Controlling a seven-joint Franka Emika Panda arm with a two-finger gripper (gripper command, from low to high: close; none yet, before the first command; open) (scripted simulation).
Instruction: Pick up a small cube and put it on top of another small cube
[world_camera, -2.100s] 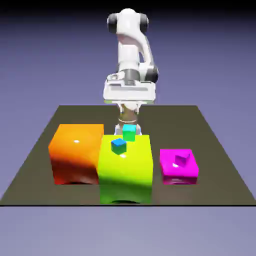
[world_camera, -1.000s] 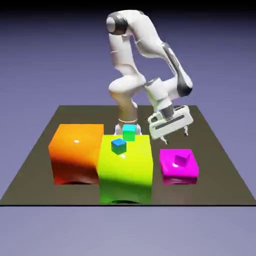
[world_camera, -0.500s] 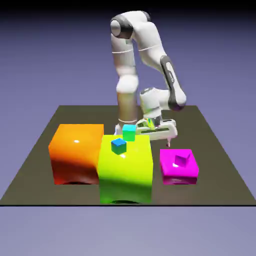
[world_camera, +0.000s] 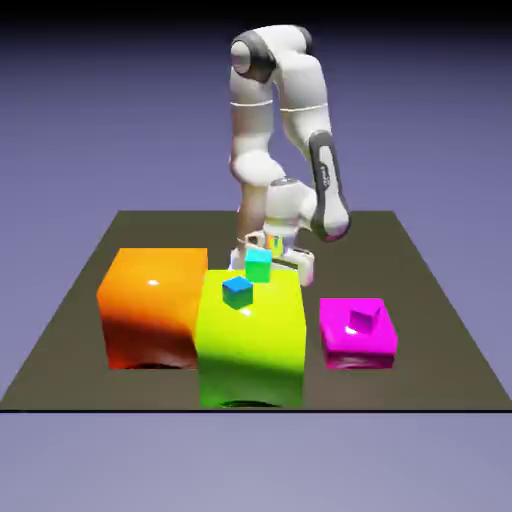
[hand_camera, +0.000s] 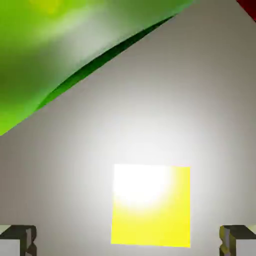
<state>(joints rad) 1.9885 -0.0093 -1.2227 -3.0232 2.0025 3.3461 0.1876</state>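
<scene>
small cube on the table between the open jaws, big block beside it

The arm rises from its base, folds at a high shoulder and doubles back down, the forearm dropping steeply behind the lime block. The gripper sits low behind that block's far top edge, partly hidden by it. In the hand view its two finger tips stand wide apart at the bottom corners, holding nothing.
</scene>
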